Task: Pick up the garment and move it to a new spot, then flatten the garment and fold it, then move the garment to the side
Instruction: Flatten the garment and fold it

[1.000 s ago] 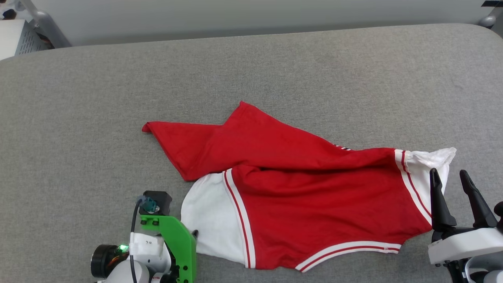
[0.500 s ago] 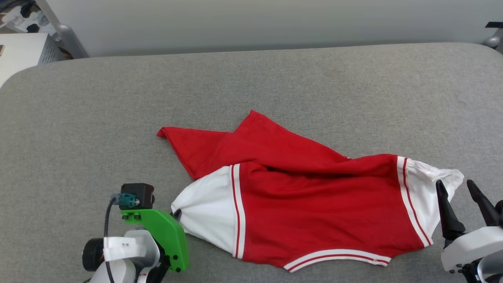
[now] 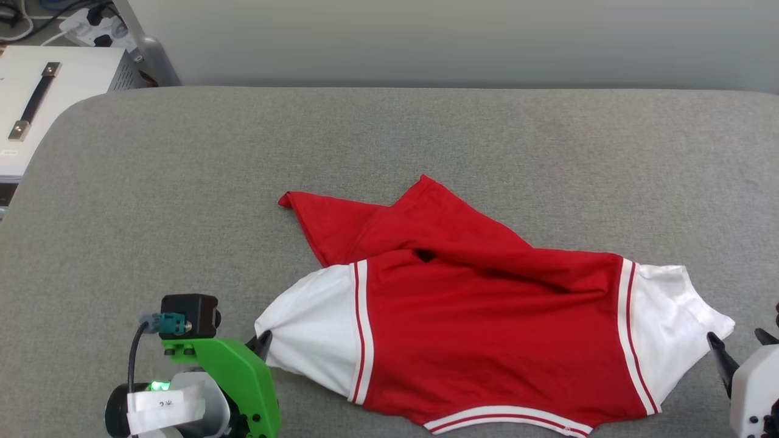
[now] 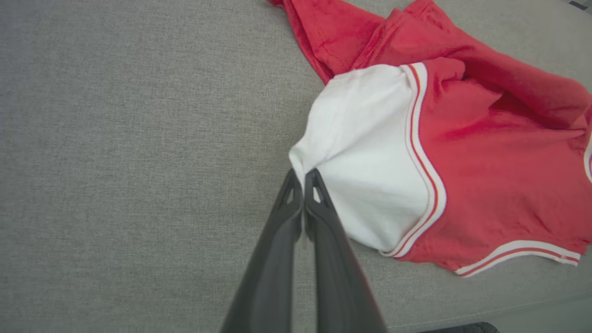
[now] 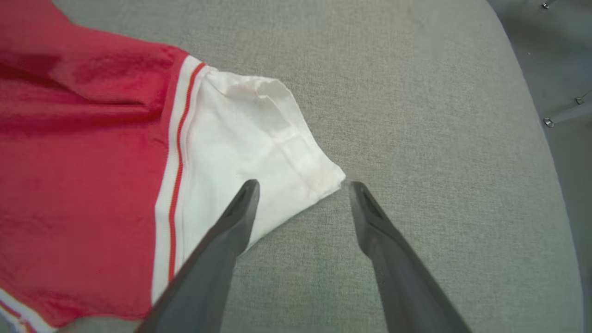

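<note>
Nearest the robot, the left gripper [image 4: 303,178] is seen pressed shut, with the gathered edge of the white sleeve on the left [image 4: 365,152] pinched between its fingertips. The right gripper [image 5: 303,187] is held wide, one finger over the white sleeve on the right [image 5: 249,138] and the other on bare cloth just beside its corner. Nothing is gripped there yet.

The garment [image 3: 487,328] is spread between the two grippers on the grey padded surface [image 3: 389,140], close to the robot's edge. Its red body is rumpled, and a red flap is folded over along the far side. No number or lettering can be made out.

Beyond it, the padded surface runs bare to the wall. A white case [image 3: 42,103] stands off the far left corner.

The task is judged to be at its very start. One hold of the pick-up is taken and the second is lined up but not closed. Lifting, moving to a new spot, flattening, folding and setting aside are all left to be done.
</note>
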### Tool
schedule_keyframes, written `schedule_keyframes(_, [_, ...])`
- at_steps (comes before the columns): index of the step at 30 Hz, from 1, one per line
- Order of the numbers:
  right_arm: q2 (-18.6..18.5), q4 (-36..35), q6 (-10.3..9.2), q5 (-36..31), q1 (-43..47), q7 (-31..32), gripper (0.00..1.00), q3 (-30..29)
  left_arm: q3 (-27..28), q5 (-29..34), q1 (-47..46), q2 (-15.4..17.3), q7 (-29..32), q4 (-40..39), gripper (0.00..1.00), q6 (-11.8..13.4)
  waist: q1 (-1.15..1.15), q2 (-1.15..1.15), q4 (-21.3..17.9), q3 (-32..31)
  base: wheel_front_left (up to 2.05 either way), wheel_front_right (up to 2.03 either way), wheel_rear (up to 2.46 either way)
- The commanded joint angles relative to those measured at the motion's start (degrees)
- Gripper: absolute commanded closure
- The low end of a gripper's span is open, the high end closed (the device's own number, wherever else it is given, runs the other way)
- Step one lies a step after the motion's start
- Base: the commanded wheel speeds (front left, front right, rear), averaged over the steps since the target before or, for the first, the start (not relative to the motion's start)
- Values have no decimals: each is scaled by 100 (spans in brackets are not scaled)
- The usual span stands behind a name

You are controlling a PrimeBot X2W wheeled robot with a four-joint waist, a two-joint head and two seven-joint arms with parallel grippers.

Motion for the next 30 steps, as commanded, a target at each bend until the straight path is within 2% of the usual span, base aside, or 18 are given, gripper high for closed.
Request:
schedule_keyframes(1, [-68,-11,-3,75,-56,272,0,-36,5,-17,88,57,49,-106,100,47,0,0,77,110,0,0,0])
schedule_keyframes(5, [-242,31,-3,218,-308,1042,0,-53,-33,-38,103,94,197,-349,100,70,0,0,160,297,0,0,0])
schedule_keyframes(10, [-468,239,-3,303,-708,1642,0,-3,-85,-31,15,105,272,-483,100,64,0,0,250,516,0,0,0])
schedule_keyframes(16, [-605,592,-3,360,-985,1940,0,162,-154,-35,-84,81,294,-522,100,37,0,0,337,679,0,0,0])
schedule_keyframes(25, [-640,1008,-3,527,-1023,2006,0,574,-194,-23,-178,93,315,-518,100,31,0,0,405,812,0,0,0])
schedule_keyframes(26, [-645,1060,-3,566,-1011,2008,5,631,-193,-22,-186,99,319,-513,100,32,0,0,407,820,0,0,0])
schedule_keyframes(27, [-649,1099,-3,600,-1004,2000,25,674,-193,-22,-192,102,320,-509,100,34,0,0,408,823,0,0,0])
schedule_keyframes(28, [-657,1145,-3,632,-1003,1969,60,718,-193,-23,-197,103,321,-502,100,36,0,0,407,823,0,0,0])
schedule_keyframes(29, [-666,1177,-3,658,-1006,1938,84,756,-194,-25,-200,104,323,-495,100,38,0,0,405,818,0,0,0])
schedule_keyframes(30, [-677,1209,-3,693,-1017,1886,100,793,-194,-30,-200,105,326,-484,100,39,0,0,399,808,0,0,0])
